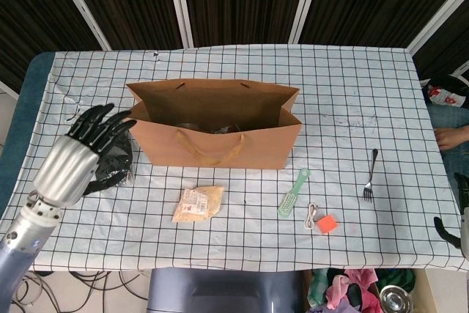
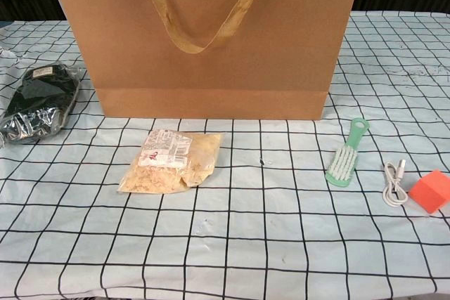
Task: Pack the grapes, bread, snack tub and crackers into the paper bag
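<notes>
Checked tablecloth (image 1: pixel 352 93) covers the table; paper bag (image 1: pixel 220 141) stands upright near centre, mouth open, tan handle hanging down its front, something dark and partly hidden inside, can't tell what; in the chest view the bag fills the upper frame; left hand (image 1: pixel 77 155) at the left edge over the cloth, fingers spread apart, holding nothing, fingertips well above the level of the dark packet; right hand only a dark sliver at the far right edge of the head view, too little shown to tell whether its fingers are apart or together; dark plastic-wrapped packet (image 2: pixel 39 100) lies left of the bag, near it but apart, can't tell the contents; clear packet of pale yellow food with a printed label (image 2: pixel 172 161) lies flat in front of the bag, apart from it; green brush (image 2: pixel 346 154) to the right of that, handle pointing toward the bag; fork (image 1: pixel 371 176) well to the right; white cable (image 2: pixel 395 183) coiled just beside an orange block (image 2: pixel 430 190), right of the brush.
</notes>
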Available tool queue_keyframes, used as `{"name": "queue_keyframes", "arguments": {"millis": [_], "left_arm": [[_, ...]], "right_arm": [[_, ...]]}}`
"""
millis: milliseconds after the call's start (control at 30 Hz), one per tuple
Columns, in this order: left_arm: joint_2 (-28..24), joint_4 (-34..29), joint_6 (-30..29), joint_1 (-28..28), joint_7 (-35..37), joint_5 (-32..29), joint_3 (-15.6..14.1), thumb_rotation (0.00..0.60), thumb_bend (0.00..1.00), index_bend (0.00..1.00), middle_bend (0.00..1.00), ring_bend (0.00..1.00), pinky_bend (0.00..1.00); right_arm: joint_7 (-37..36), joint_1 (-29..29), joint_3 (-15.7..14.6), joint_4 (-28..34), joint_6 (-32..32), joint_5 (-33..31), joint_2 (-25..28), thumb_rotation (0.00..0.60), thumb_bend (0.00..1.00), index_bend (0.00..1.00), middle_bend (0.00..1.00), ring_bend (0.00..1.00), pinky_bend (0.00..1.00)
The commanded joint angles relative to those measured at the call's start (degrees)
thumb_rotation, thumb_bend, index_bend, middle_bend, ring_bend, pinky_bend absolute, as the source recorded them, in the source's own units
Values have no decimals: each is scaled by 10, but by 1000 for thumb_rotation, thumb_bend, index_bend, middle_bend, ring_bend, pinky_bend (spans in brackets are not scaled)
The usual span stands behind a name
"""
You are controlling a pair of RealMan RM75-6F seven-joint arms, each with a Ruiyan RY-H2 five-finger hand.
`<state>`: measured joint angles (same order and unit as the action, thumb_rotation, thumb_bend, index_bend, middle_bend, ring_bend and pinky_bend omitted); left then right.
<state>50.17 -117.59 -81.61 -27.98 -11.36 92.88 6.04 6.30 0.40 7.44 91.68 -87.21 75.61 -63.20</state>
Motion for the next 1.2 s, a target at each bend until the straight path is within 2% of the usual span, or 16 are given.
{"name": "queue_keyframes", "arguments": {"millis": [33, 100, 167, 333, 467, 600, 800, 1067, 1200], "left_arm": [[-26, 43, -31, 61, 72, 52, -71, 600, 27, 111, 108, 0, 85], [-22, 71, -31, 82, 96, 70, -101, 600, 26, 110, 108, 0, 84], [-15, 91, -27, 93, 104, 79, -115, 600, 26, 109, 107, 0, 84], [23, 122, -7, 103, 101, 83, -127, 600, 18, 103, 107, 0, 73], [67, 133, 22, 101, 73, 57, -118, 600, 9, 98, 94, 0, 46], [116, 135, 74, 84, 35, 24, -105, 600, 1, 95, 45, 0, 42], [177, 126, 153, 48, -6, -32, -81, 600, 0, 87, 38, 0, 42], [256, 111, 253, -12, -108, -142, -39, 600, 0, 74, 38, 0, 43], [297, 120, 282, -40, -165, -200, -23, 600, 0, 74, 41, 0, 43]], "right_arm": [[3, 1, -1, 0, 0, 3, -1, 600, 236, 11, 90, 211, 194], [5, 3, -4, -2, 2, 9, -4, 600, 237, 11, 90, 207, 194], [5, 5, -7, -6, 4, 17, -6, 600, 236, 10, 90, 203, 194], [3, 13, -19, -19, 9, 49, -15, 600, 231, 10, 89, 184, 194], [8, 16, -25, -22, 7, 68, -24, 600, 224, 10, 86, 179, 194], [14, 18, -31, -21, 10, 77, -28, 600, 216, 10, 80, 167, 194], [18, 19, -34, -17, 13, 80, -25, 600, 216, 10, 77, 165, 194], [11, 15, -33, -10, 1, 86, -19, 600, 216, 10, 77, 165, 194], [9, 13, -31, -8, -3, 85, -16, 600, 216, 10, 78, 165, 194]]}}
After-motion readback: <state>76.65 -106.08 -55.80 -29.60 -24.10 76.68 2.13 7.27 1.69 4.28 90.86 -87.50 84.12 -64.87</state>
